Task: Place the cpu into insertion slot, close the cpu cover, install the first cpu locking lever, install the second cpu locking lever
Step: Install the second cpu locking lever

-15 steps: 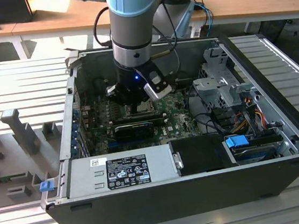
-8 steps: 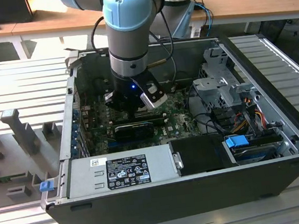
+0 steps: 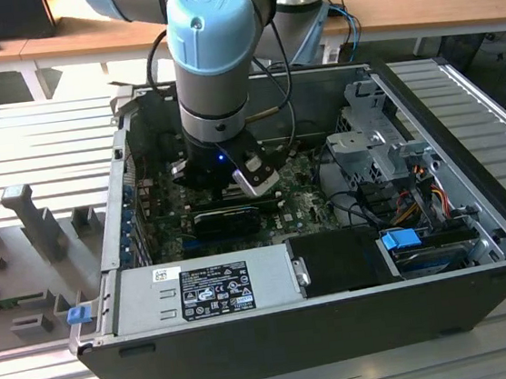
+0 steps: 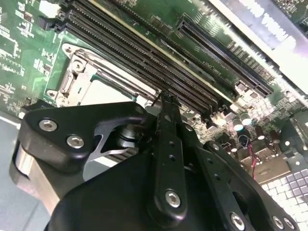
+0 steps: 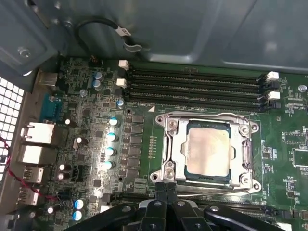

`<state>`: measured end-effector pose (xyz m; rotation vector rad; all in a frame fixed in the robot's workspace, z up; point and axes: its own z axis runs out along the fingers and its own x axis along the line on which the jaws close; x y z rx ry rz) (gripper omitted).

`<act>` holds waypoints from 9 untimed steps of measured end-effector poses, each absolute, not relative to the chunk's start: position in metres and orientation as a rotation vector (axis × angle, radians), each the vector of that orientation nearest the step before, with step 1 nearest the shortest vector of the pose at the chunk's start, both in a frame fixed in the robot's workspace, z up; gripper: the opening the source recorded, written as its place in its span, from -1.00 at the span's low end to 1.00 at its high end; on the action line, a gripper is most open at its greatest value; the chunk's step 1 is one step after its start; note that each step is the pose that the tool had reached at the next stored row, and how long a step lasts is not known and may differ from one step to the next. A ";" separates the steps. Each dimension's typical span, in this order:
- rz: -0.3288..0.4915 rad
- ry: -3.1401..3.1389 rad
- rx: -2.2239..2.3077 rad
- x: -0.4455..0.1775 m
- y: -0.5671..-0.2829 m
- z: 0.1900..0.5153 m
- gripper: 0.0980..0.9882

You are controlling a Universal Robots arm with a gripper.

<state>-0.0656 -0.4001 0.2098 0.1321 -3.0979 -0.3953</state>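
Open tower case, arm reaching onto motherboard (image 5: 86,120). Gripper (image 5: 166,188) clenched, fingertips together, empty, poised at socket's near edge. Cpu (image 5: 208,150) seated in insertion slot (image 5: 169,126), cpu cover (image 5: 243,159) closed flat, framing chip just beyond fingertips, memory slots (image 5: 192,86) farther on.

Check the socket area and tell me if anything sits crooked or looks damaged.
Nothing stands out. In the first wrist view the cpu lies flat and square in the insertion slot, with the cpu cover down around it. The gripper sits at the socket's edge. I see no bent or broken parts.
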 end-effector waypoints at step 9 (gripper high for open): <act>-0.487 -3.087 0.133 -0.070 -0.406 0.201 -0.98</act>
